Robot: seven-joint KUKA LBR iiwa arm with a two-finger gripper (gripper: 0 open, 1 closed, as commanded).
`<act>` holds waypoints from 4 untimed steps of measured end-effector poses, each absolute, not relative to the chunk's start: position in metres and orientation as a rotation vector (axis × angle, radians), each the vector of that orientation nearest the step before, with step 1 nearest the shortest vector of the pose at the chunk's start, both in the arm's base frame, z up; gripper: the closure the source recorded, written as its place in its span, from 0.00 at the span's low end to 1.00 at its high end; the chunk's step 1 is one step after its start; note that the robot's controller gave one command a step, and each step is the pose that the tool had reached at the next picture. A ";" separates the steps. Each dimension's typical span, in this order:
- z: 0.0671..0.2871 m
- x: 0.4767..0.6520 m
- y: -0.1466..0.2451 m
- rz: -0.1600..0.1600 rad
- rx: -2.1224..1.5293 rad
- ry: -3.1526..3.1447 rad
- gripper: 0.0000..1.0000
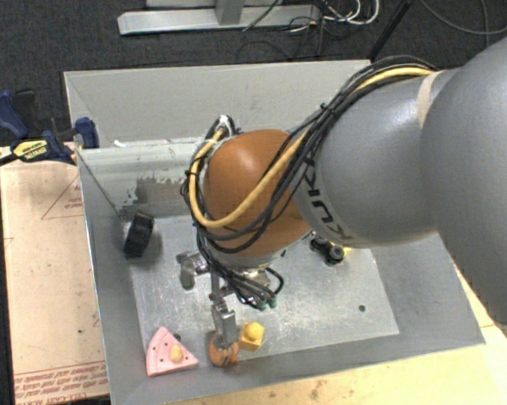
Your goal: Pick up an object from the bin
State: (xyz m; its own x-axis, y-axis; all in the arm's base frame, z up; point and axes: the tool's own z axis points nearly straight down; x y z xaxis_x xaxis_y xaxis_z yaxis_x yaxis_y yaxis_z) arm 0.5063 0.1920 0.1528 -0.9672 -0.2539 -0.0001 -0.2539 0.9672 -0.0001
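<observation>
Gripper (222,335) was tip-down over a small orange-brown lump (219,357) at the bin's (352,316) front edge, possibly touching it. Open or closed: couldn't tell. Yellow block (251,335) just beside the lump, view-right. Pink wedge (168,353) near, view-left. Black cylinder (138,235) well apart, back-left.

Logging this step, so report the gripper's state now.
Gripper: cannot be told; it is over a small brown thing beside a yellow piece.
</observation>
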 end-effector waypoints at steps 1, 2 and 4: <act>0.121 0.493 0.167 0.003 -0.717 3.053 0.00; 0.097 0.487 0.152 0.001 -0.765 3.044 0.00; 0.071 0.481 0.148 0.001 -1.226 2.885 1.00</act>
